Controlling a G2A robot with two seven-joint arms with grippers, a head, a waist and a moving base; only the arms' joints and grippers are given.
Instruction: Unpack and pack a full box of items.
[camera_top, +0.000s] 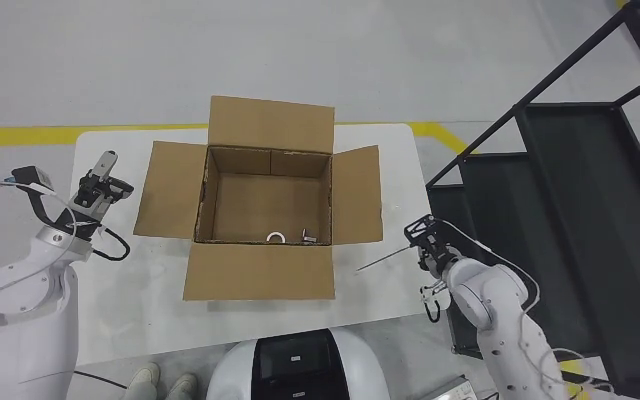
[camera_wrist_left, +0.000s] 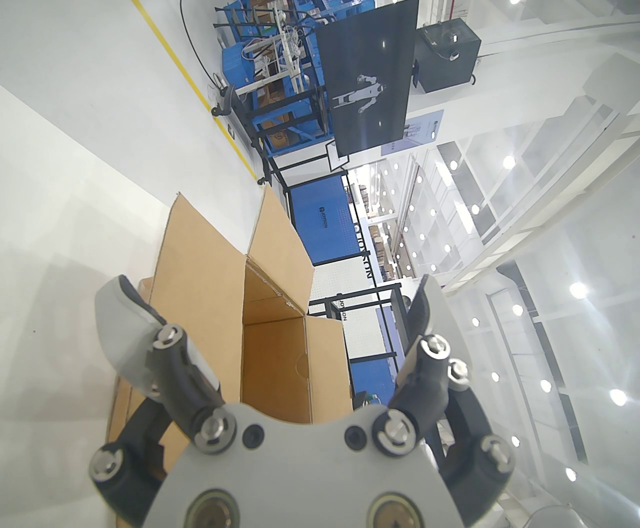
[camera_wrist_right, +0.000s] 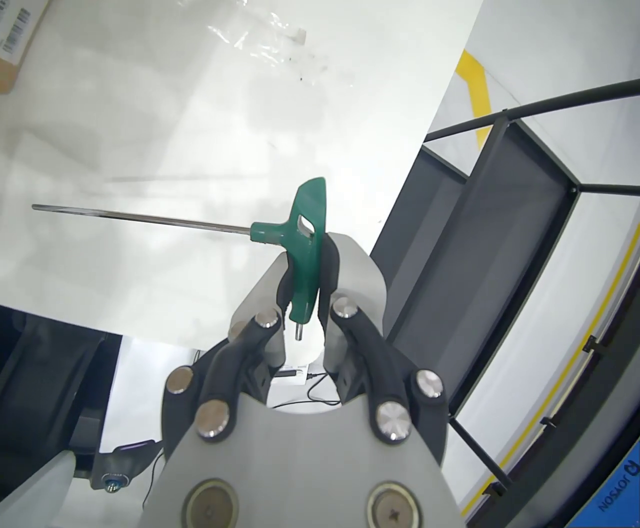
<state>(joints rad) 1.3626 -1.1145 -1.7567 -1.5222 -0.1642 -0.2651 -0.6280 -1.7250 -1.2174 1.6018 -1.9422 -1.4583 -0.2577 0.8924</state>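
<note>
The right gripper (camera_wrist_right: 307, 270) has its two dark-padded fingers (camera_wrist_right: 331, 260) pressed on the flat green plastic handle of a T-shaped hex key (camera_wrist_right: 300, 250). They grip it across the crossbar, probably so that the long, thin, bare steel shaft can stick out sideways without catching on anything. In the top view this gripper sits above the right edge of the white table (camera_top: 390, 150), with the shaft pointing towards the cardboard box (camera_top: 271, 123) just beside it. The box is plain brown corrugated card and stands in the middle of the table. All four flaps are folded outward, which leaves the opening free for reaching in. It looks almost empty, with a small white ring (camera_top: 275, 237) and a small metal piece (camera_top: 307, 237) lying against the near wall, so the unpacking seems well along. A crumpled clear plastic bag (camera_wrist_right: 280, 45) lies on the smooth tabletop beyond the key. The left gripper (camera_wrist_left: 274, 320) is at the far left of the table, well apart from the box. Its curved grey fingers (camera_wrist_left: 120, 310) are spread wide and carry nothing, likely waiting for its turn. Dark metal steps (camera_top: 560, 170) stand to the right of the table.
</note>
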